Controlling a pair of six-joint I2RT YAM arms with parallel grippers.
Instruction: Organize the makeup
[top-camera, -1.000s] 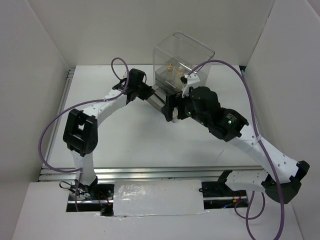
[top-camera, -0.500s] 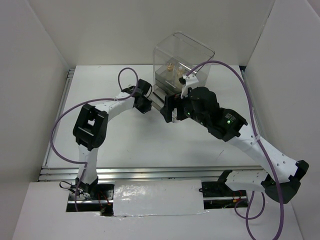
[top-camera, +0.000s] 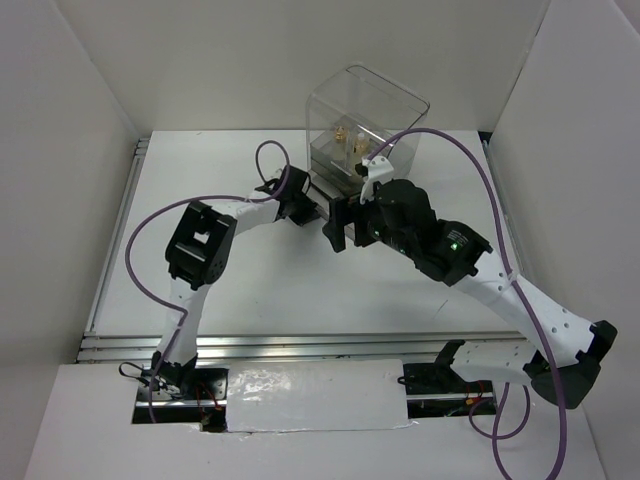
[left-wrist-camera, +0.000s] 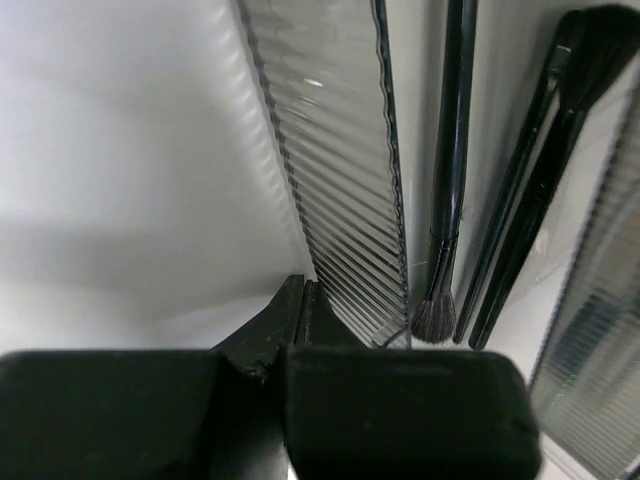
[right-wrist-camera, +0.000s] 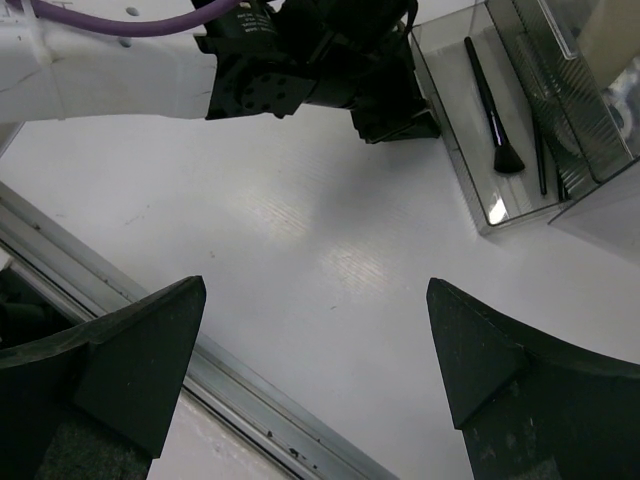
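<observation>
Item: three thin black brushes (left-wrist-camera: 450, 180), lying lengthwise in a clear drawer (right-wrist-camera: 470, 195) that stands out from the front of the acrylic box (top-camera: 365, 110) at the far side of the table (top-camera: 250, 290).

One brush lies apart from the other two (those two lie close together).

Small gold items (top-camera: 343, 132), possibly lipstick or a tube collar, sit in the box's upper compartment.

Left end effector (left-wrist-camera: 298, 305): closed, with its tips at the drawer's ribbed wall near one corner.

Right end effector (right-wrist-camera: 315, 290): jaws spread wide and holding nothing, hanging above bare table just beside the drawer.
</observation>
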